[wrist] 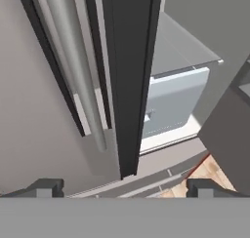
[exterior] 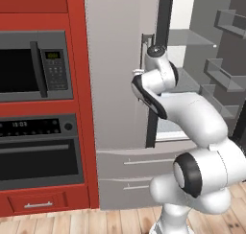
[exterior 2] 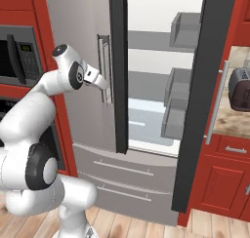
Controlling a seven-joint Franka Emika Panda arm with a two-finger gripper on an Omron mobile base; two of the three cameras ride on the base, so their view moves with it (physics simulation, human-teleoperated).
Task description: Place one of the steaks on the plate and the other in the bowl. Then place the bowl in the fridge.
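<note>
The white arm (exterior 2: 34,134) rises from the near floor, bends at its elbow and reaches forward and up, ending level with the fridge (exterior 2: 146,100) door handle. Its gripper (exterior 2: 100,82) sits just beside the long vertical bar handle (exterior 2: 104,69) of the closed left door, jaws spread wide with nothing between them. In the hand view the two dark fingertips (wrist: 46,187) stand far apart, the door's dark edge between them. The right door (exterior 2: 202,95) is swung open, showing grey inner shelves (exterior 2: 151,39) and door bins (exterior 2: 177,88). Below are two drawers (exterior 2: 122,176). Far left, a microwave (exterior: 33,65) sits above a wall oven (exterior: 41,149) in red cabinetry. A toaster (exterior 2: 240,88) rests on the worktop (exterior 2: 229,122) at right.
</note>
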